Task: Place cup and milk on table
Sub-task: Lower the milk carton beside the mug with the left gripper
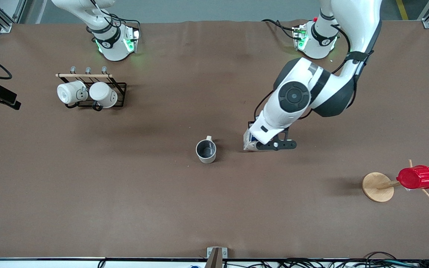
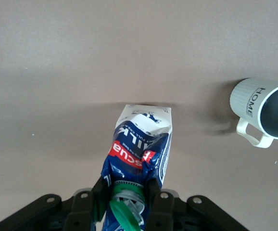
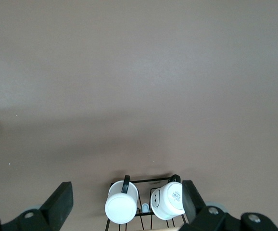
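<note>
The milk (image 1: 248, 142), a blue and white carton with a green cap, stands upright on the table (image 1: 125, 208) or just above it, near the middle. My left gripper (image 1: 252, 143) is shut on its top; in the left wrist view the fingers (image 2: 99, 191) pinch the carton (image 2: 141, 139) just below the cap. The cup (image 1: 206, 150), cream-white with a dark grey inside, stands upright on the table beside the milk, toward the right arm's end; it also shows in the left wrist view (image 2: 269, 110). My right gripper (image 3: 125, 199) is open and empty, high over the mug rack; the front view shows it at its left edge.
A black wire rack (image 1: 119, 89) with two white mugs (image 1: 72, 92) lying in it sits near the right arm's base. A wooden stand (image 1: 377, 187) with a red ribbed cup (image 1: 416, 177) on a peg is toward the left arm's end, nearer the front camera.
</note>
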You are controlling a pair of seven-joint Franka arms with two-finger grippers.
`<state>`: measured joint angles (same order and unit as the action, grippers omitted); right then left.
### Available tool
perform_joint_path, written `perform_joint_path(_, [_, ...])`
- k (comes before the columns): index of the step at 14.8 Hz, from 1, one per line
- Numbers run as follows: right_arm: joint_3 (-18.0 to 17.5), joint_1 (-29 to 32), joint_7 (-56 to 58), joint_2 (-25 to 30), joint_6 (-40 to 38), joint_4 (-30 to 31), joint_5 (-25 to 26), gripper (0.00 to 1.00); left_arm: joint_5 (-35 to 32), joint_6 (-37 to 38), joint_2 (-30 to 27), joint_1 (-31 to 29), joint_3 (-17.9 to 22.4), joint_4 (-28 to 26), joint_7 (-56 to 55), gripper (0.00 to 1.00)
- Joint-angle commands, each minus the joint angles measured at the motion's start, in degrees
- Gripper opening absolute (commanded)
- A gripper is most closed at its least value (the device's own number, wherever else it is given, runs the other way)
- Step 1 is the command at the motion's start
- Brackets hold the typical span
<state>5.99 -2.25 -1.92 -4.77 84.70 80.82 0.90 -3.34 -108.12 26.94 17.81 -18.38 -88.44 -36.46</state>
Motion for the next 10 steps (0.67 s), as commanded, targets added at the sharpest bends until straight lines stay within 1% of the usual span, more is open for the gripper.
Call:
perform_joint_path(1, [-0.1,0.1,0.5,1.2,0.5,1.4,-0.8,1.00,-2.5,1.0,2.3,2.3,0.3,3.1,-3.9,0.07])
perform_joint_path(4, [-0.1,0.1,0.5,1.2,0.4,1.4,-0.8,1.00,-2.7,0.9,4.3,4.6,0.4,5.7,-6.0,0.07])
perform_joint_path(10, [-0.1,0.1,0.4,1.1,0.5,1.4,-0.9,1.00,-2.7,0.9,5.8,6.1,0.6,6.4,-6.5,0.07])
